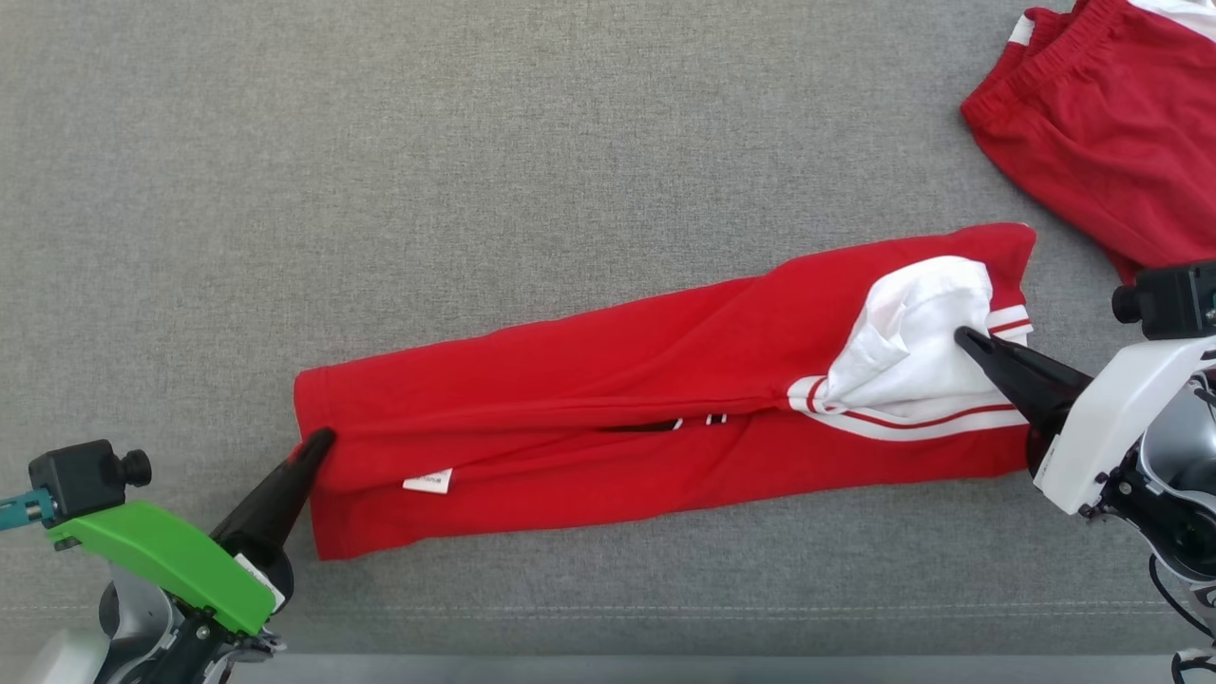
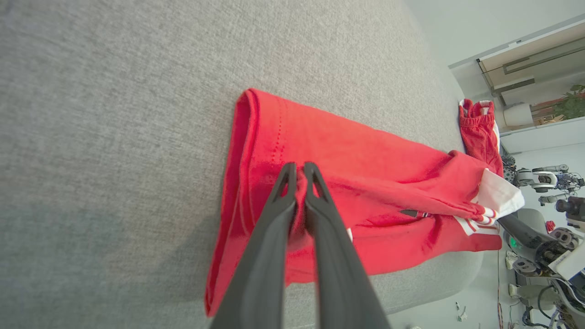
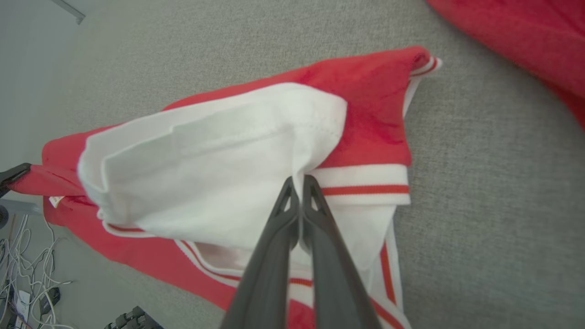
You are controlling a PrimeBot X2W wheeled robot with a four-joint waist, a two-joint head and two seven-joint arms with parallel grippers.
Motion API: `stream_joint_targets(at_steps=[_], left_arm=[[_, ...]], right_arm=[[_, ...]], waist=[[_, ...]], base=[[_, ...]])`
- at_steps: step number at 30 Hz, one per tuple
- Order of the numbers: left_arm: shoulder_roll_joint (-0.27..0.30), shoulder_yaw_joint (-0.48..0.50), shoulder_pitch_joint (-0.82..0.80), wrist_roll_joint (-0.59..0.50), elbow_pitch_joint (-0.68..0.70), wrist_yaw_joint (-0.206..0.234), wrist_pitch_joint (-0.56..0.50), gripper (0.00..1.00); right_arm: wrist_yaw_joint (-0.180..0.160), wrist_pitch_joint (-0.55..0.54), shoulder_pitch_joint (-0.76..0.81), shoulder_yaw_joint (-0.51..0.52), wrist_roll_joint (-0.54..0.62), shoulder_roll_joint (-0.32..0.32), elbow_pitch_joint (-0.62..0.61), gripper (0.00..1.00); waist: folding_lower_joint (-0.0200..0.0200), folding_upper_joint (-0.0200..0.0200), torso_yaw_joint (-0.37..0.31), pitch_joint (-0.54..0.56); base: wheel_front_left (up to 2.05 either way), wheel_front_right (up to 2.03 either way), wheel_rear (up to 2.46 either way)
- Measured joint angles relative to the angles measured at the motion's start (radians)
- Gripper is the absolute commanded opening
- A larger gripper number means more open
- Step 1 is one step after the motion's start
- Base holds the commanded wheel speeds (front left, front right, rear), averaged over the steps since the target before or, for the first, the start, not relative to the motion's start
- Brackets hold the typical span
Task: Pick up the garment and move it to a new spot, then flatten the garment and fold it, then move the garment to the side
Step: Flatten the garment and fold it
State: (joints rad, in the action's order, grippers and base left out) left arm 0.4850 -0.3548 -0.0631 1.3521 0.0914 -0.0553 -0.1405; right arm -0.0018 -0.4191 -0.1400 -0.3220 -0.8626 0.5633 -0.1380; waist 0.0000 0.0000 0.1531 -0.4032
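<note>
The grey cushion (image 1: 475,142) takes up most of the head view. In the left wrist view it ends in a rounded edge at the lower right, with a room, a shelf and a plant beyond it.

On the cushion lies the red garment (image 1: 617,380), folded into a long narrow strip. Its long axis runs from the lower left of the head view up to the right of centre, at a slight tilt. The plain red end points left, and the end with a white sleeve and red-and-white striped trim points right. The right wrist view shows the white sleeve's hem and stitching close up, and cables on the floor at its lower left.

A pair of red shorts (image 1: 1102,123) sits in the upper right corner, apart from the garment.

The left gripper (image 1: 321,442) is at the garment's left end. In its own wrist view, its fingers (image 2: 285,183) are pressed together with a pinch of red cloth between them. The right gripper (image 1: 964,334) is at the white sleeve, and its fingers (image 3: 287,196) are closed on the sleeve's edge.

A small white label (image 1: 427,481) shows near the left end.
</note>
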Motion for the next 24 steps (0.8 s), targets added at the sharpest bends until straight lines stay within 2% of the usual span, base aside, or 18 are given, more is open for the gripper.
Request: stream_joint_targets(at_steps=[1, 5, 6, 8, 10, 11, 24], left_arm=[[0.000, -0.003, 0.000, 0.000, -0.001, 0.000, -0.003, 1.00], [0.000, -0.016, 0.000, 0.003, -0.003, 0.003, -0.029, 1.00], [0.000, -0.022, 0.000, 0.007, -0.003, 0.003, -0.035, 1.00], [0.000, -0.033, 0.000, 0.007, -0.004, 0.004, -0.044, 1.00], [0.002, -0.036, 0.000, 0.007, -0.005, 0.010, -0.053, 1.00], [0.004, -0.035, 0.000, 0.007, -0.007, 0.013, -0.052, 1.00], [0.021, -0.027, 0.000, -0.019, -0.026, 0.034, -0.049, 1.00]], right_arm=[[0.000, 0.000, -0.002, 0.000, 0.000, -0.001, 0.004, 0.17], [0.000, 0.000, -0.008, -0.003, 0.001, -0.007, 0.016, 0.26], [0.000, 0.000, -0.012, -0.003, 0.001, -0.008, 0.018, 0.40], [0.000, 0.000, -0.019, -0.004, 0.001, -0.012, 0.022, 0.49], [0.000, 0.000, -0.022, -0.006, 0.002, -0.014, 0.026, 0.88], [0.000, 0.000, -0.022, -0.007, 0.002, -0.014, 0.029, 0.98], [-0.001, 0.004, -0.033, -0.027, 0.019, -0.033, 0.070, 1.00]], waist=[[0.0000, 0.0000, -0.001, 0.001], [0.0000, 0.0000, -0.003, 0.002], [0.0000, 0.0000, -0.003, 0.003], [0.0000, 0.0000, -0.004, 0.003], [0.0000, 0.0000, -0.004, 0.004], [0.0000, 0.0000, -0.004, 0.005], [0.0000, 0.0000, -0.010, 0.020]], base=[[0.00, 0.00, 0.00], [0.00, 0.00, 0.00], [0.00, 0.00, 0.00], [0.00, 0.00, 0.00], [0.00, 0.00, 0.00], [0.00, 0.00, 0.00], [0.00, 0.00, 0.00]])
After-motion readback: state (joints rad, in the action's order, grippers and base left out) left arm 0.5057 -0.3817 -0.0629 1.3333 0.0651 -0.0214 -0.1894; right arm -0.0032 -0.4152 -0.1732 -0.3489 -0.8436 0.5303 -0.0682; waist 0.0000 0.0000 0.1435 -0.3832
